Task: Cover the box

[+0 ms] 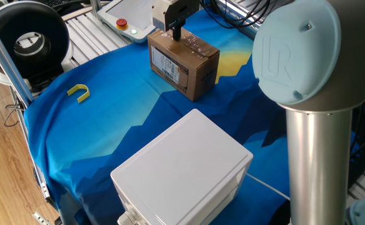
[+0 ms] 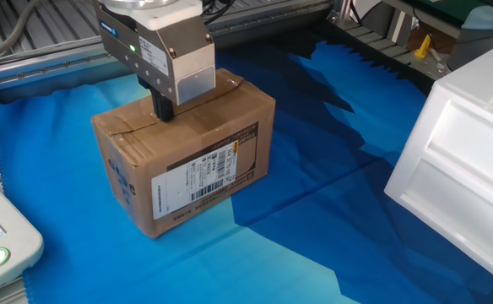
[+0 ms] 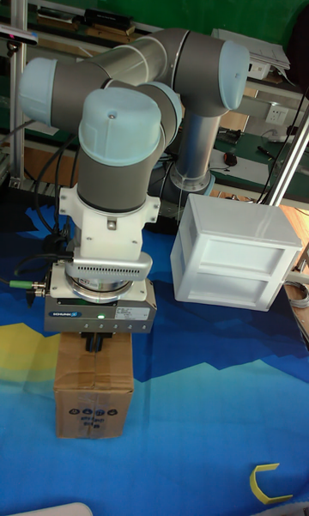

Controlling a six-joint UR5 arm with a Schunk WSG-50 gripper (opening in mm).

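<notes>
The box (image 1: 185, 65) is a small brown cardboard carton standing on the blue cloth, its top flaps folded down flat and a white barcode label (image 2: 197, 179) on its side. My gripper (image 2: 163, 110) stands straight above the box, with its dark fingertips together and touching the top near the flap seam. In the tall fixed view the gripper (image 3: 93, 344) hangs over the box (image 3: 94, 396), fingers shut with nothing between them. From the one fixed view the gripper (image 1: 177, 34) sits on the far end of the box top.
A large white plastic box (image 1: 182, 169) stands nearer the arm's base, and a yellow U-shaped piece (image 1: 79, 92) lies on the blue cloth (image 1: 107, 125). A pendant with a red button (image 1: 123, 24) rests behind the carton. The arm's grey column (image 1: 314, 156) stands at the right.
</notes>
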